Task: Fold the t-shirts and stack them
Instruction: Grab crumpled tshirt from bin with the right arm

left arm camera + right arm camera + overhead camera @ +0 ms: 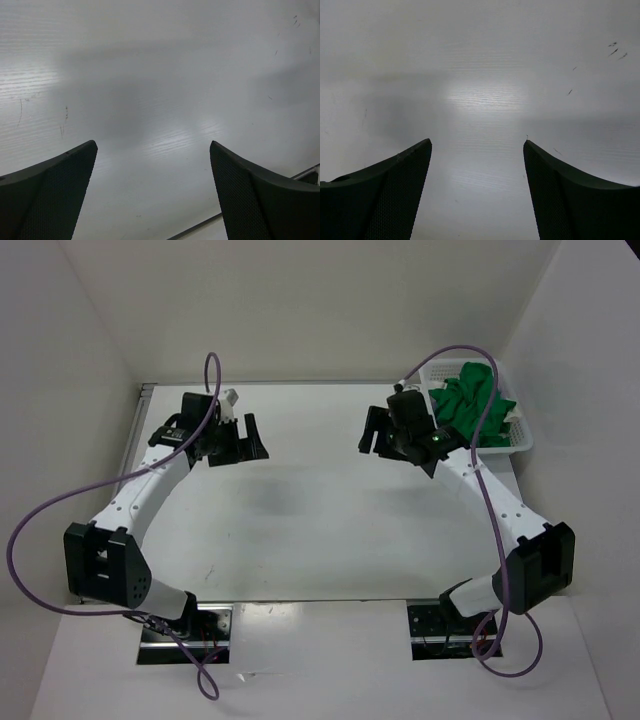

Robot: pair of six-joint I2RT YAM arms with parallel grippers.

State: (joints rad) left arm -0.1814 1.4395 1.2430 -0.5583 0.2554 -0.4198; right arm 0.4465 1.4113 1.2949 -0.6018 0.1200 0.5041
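Worktop (320, 530): white, open surface from centre out to 9 and 3 o'clock, widest room between my two arms. Far edge at 12 runs along the back wall. The left edge at 9 carries a metal strip (143, 410). Side walls stand close on both flanks.

Left arm (140, 495) bows out toward 8 o'clock and comes back in at 10. Right arm (495, 505) mirrors it, out at 4 and in at 1.

White mesh basket (520, 440) is in the far right corner at 2 o'clock, just beside my right wrist. Green t-shirt (462, 400) is bunched inside it, heaped above the rim, unfolded.

Left jaws are wide and hold nothing, at 10–11. The wrist view shows fingers (50, 195) far apart over plain worktop, with an edge strip at 4 o'clock.

Right jaws are wide and hold nothing, at 1 o'clock. Fingers (385, 195) stand well apart over plain worktop.

Purple cables (40, 520) loop outside both arms.
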